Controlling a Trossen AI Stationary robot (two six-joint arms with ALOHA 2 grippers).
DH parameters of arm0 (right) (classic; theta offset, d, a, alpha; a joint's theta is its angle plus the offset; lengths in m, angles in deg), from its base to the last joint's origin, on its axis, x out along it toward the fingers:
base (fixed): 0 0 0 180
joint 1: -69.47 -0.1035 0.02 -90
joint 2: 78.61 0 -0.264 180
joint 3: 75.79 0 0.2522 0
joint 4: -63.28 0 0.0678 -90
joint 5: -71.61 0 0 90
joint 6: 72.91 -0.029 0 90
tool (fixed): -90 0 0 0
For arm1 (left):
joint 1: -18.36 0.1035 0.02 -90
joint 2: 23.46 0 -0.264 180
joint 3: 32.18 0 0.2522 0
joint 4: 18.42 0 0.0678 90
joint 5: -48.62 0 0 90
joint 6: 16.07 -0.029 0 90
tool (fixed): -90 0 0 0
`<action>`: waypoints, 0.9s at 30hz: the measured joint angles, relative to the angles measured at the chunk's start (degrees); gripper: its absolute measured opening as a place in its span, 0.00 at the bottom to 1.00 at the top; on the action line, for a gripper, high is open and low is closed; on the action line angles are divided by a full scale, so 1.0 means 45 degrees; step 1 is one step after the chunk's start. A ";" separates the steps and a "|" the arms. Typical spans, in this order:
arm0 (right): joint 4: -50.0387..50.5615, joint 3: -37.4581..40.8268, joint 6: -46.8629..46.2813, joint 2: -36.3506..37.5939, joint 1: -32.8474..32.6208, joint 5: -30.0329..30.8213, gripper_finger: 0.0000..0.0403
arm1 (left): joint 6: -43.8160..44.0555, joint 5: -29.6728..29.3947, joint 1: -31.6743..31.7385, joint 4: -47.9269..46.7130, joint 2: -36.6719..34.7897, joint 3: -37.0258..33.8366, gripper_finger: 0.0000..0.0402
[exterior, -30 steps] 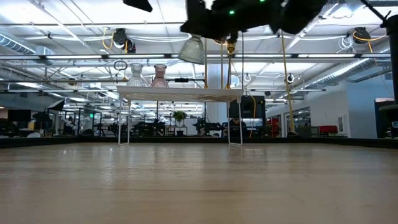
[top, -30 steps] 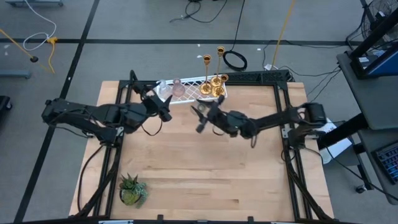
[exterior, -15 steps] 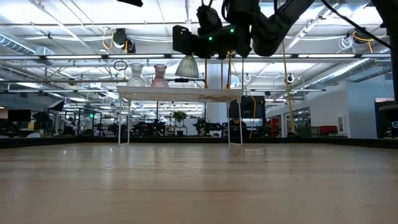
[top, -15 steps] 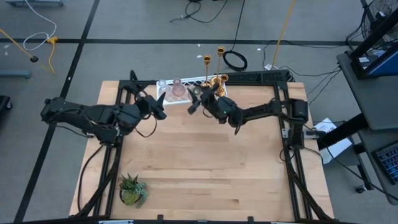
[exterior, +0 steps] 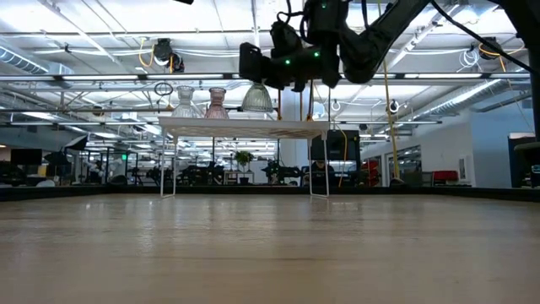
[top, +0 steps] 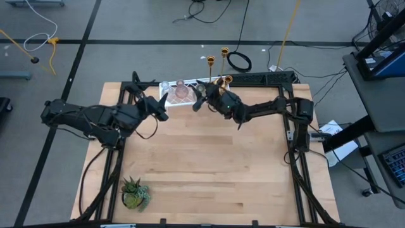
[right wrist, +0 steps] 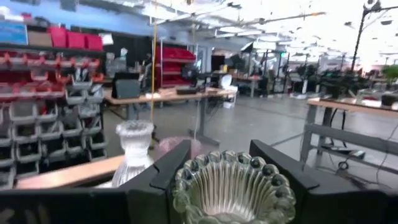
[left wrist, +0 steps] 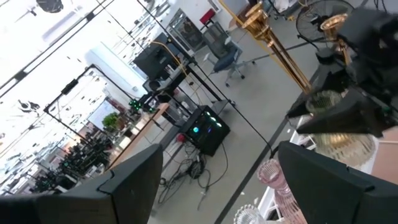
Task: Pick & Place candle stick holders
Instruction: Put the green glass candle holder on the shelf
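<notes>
Greenish glass holder [right wrist: 231,190]: clamped between the fingers of the right end effector [top: 201,100], upright, scalloped cup up, long axis vertical. In the low view it hangs just over the rack [exterior: 245,127] top, at the rack's middle; contact with the rack cannot be told.

Neighbours on the rack: pink holder [exterior: 217,102] just left of it, clear holder [exterior: 185,101] further left, both upright. Gold holders [top: 216,71] at the rack's right end, behind the right arm.

Judgement: what remains is a short straight-down drop; the free spot lies directly under the holder, right of the pink one. Risk: nudging the pink holder on release.

Left end effector [top: 161,107]: fingers apart, empty, above the table near the rack's left end, waiting.
</notes>
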 joint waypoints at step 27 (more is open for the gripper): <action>0.1104 -0.0927 -0.0453 -0.0393 0.0643 -0.0765 0.36 | -0.1122 0.0015 0.0005 0.0998 0.0000 0.0000 0.81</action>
